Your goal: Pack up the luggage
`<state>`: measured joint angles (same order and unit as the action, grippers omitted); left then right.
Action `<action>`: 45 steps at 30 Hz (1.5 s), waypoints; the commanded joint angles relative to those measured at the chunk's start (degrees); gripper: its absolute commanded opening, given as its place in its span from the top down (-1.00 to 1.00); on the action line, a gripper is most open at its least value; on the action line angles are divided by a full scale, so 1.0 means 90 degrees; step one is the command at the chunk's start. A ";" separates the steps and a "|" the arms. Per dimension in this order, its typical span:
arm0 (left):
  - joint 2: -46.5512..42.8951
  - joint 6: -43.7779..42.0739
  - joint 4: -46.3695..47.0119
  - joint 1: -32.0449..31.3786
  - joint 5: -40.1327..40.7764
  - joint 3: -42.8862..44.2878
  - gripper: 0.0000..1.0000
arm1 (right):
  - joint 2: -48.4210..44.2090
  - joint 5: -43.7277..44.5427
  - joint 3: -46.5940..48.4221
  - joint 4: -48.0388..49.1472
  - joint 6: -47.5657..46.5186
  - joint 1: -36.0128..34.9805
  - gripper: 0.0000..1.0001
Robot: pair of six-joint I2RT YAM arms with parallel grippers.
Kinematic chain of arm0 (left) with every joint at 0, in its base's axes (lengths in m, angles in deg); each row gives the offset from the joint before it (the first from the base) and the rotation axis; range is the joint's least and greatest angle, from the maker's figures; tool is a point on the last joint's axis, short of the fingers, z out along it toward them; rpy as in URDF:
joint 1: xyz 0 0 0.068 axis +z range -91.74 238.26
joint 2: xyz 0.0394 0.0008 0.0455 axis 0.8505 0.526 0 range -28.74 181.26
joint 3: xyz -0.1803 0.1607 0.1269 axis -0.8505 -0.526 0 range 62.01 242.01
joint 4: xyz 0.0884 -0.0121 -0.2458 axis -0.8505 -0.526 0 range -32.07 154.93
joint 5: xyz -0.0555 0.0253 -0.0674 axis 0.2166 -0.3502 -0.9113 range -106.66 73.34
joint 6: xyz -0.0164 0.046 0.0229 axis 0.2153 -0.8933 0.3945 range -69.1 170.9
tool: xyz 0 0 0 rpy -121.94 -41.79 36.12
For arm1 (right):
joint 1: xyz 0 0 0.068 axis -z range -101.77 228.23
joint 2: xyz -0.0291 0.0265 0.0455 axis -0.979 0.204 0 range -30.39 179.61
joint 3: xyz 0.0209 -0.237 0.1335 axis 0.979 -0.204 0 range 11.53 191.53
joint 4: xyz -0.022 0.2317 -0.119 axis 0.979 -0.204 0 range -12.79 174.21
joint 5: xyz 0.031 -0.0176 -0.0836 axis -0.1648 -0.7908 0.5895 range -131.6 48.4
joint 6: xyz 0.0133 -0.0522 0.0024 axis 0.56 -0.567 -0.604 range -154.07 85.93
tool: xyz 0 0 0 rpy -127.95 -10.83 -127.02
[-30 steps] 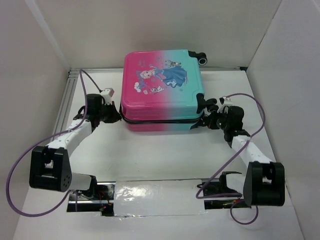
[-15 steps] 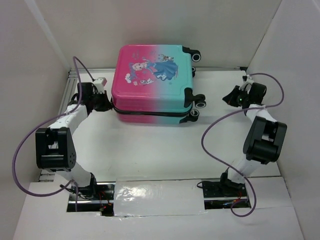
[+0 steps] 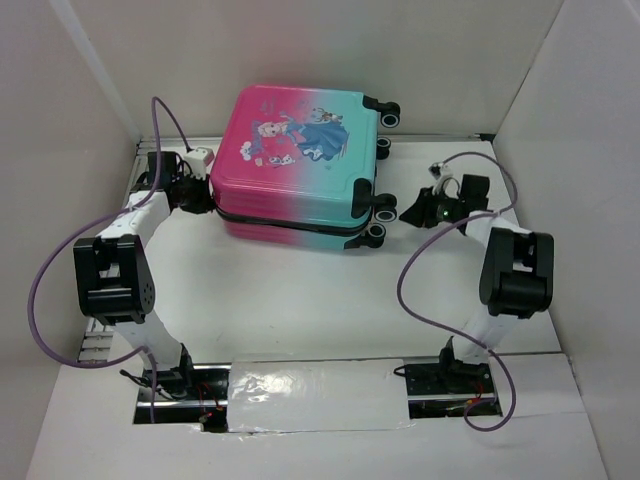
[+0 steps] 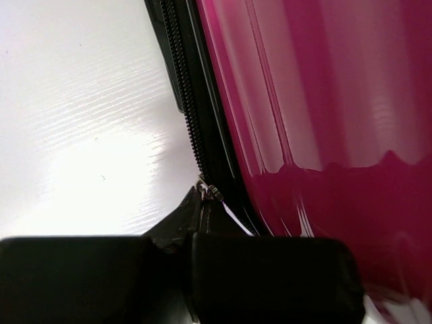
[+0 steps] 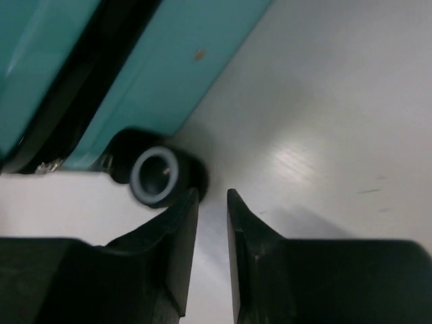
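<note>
Two arms, two grippers, one suitcase; the left gripper [image 4: 196, 214] is clenched, its black fingertips pinched together on the small metal zipper pull [image 4: 208, 191] at the dark zipper [image 4: 183, 101] that runs along the magenta side of the luggage [image 3: 298, 170]; from above, that gripper sits tight against the case's left edge, left of centre in the frame; the right gripper [image 5: 212, 197] stands released, a narrow gap between its fingers and nothing in it, hovering over the white table [image 3: 300, 300]; just off its fingertip, to the left in the wrist view, is one black wheel [image 5: 156, 177] with a pale hub, under the teal shell; from above, the right gripper [image 3: 410, 212] is near the wheeled right side of the case but apart from it; the luggage lies flat, shut, print upward, in the upper middle of the frame, turned a little askew; half a second ago the right gripper was further right, well clear of the case, and the left one sat lower along that edge; the case has since slid left and twisted.
</note>
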<state>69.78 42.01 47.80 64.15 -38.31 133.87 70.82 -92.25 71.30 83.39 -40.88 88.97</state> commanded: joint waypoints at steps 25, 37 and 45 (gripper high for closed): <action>0.0118 -0.0789 0.0048 -0.0322 -0.0525 0.0150 1.00 | 0.0051 -0.1527 -0.0853 0.2331 -0.0784 -0.1214 -0.23; 0.0235 -0.0790 -0.0021 -0.0381 -0.0524 0.0151 1.00 | 0.0512 -0.1745 -0.0244 0.1429 -0.1451 -0.1282 -0.20; 0.0235 -0.0848 -0.0021 -0.0381 -0.0524 0.0210 1.00 | 0.0912 -0.1628 0.0350 0.0747 -0.1859 -0.1282 0.67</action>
<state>70.59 38.89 48.20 63.83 -40.04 134.20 75.63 -113.19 69.33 93.24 -55.06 78.39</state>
